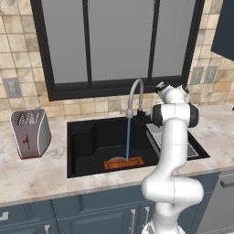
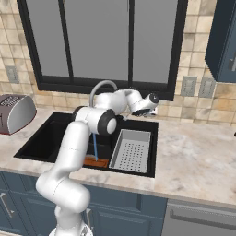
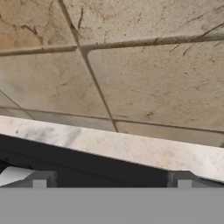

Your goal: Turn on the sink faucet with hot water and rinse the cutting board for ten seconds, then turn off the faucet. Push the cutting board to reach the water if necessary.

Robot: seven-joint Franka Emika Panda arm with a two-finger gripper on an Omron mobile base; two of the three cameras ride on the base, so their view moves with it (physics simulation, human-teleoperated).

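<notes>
gripper (image 2: 156, 107): jaws apart, holding nothing, behind the sink (image 1: 82, 137) near the tiled wall (image 3: 144, 78) | water (image 1: 128, 137): running from faucet (image 1: 135, 93) | cutting board (image 1: 124, 162): on sink floor under the stream

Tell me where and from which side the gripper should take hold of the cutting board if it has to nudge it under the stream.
The cutting board lies flat on the floor of the sink, so there is no edge to pinch from the side. Probably best to come straight down with open jaws across its narrow width, near the right end, clear of the water falling from the sink faucet.
</notes>
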